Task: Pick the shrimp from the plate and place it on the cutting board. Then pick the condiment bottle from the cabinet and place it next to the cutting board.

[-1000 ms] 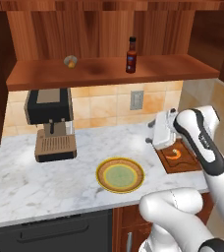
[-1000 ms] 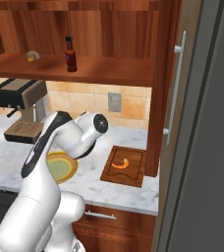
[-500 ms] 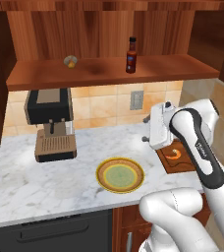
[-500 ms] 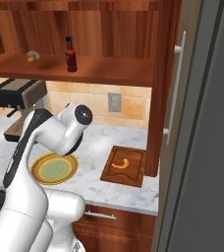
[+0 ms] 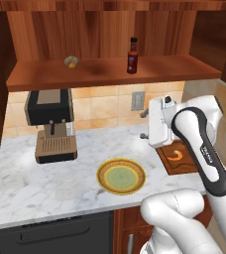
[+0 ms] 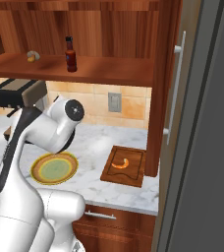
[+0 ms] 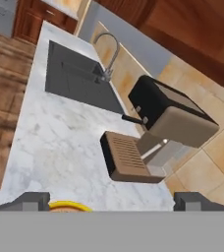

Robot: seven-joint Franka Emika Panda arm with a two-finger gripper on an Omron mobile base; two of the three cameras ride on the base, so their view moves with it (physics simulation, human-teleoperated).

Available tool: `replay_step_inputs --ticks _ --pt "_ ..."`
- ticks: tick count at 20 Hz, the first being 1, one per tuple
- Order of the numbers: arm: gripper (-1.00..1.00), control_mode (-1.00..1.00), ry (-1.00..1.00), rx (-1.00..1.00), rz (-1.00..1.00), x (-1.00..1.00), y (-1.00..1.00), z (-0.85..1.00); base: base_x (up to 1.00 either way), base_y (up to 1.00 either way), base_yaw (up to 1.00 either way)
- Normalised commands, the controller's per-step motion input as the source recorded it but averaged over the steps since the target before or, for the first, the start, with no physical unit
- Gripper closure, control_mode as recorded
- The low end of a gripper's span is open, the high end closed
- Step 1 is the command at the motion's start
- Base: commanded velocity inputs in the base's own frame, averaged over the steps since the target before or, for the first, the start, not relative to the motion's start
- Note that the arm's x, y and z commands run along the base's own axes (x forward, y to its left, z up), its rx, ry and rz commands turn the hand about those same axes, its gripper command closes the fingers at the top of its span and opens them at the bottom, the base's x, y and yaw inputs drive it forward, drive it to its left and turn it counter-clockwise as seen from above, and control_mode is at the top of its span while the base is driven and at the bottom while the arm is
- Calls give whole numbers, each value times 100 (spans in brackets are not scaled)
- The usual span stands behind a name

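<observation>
The small orange shrimp (image 5: 176,155) (image 6: 121,163) lies on the dark wooden cutting board (image 5: 167,164) (image 6: 133,173) at the counter's right end. Left of the board sits the yellow-rimmed plate (image 5: 121,176) (image 6: 54,168) with nothing on it; a sliver of its rim (image 7: 70,206) shows in the hand view. The condiment bottle (image 5: 132,55) (image 6: 70,54) stands upright on the cabinet shelf (image 5: 100,73) (image 6: 109,70). My gripper (image 5: 144,124) (image 7: 113,202) hangs open and empty above the counter, left of the board, pointing toward the coffee machine.
A black and tan coffee machine (image 5: 50,124) (image 6: 15,93) (image 7: 168,123) stands at the counter's left. A small round yellowish object (image 5: 71,62) (image 6: 32,56) rests on the shelf. A sink (image 7: 79,76) with a tap lies beyond. A tall fridge (image 6: 202,123) bounds the right.
The hand has lifted off the cutting board and swung left, turning toward the coffee machine. The shrimp stays on the board. The jaws stay open.
</observation>
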Motion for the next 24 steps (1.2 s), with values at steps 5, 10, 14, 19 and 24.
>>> replay_step_inputs --ticks 5,10,14,19,24 --pt "-100 -100 -9 0 5 -2 12 27 0 0 0" --pt "-100 -100 -9 0 5 0 5 27 0 0 0" --pt "-100 -100 -7 0 4 0 0 26 0 0 0" --pt "-100 -100 -5 0 1 0 0 29 0 0 0" --pt "-100 -100 -1 0 0 0 0 32 0 0 0"
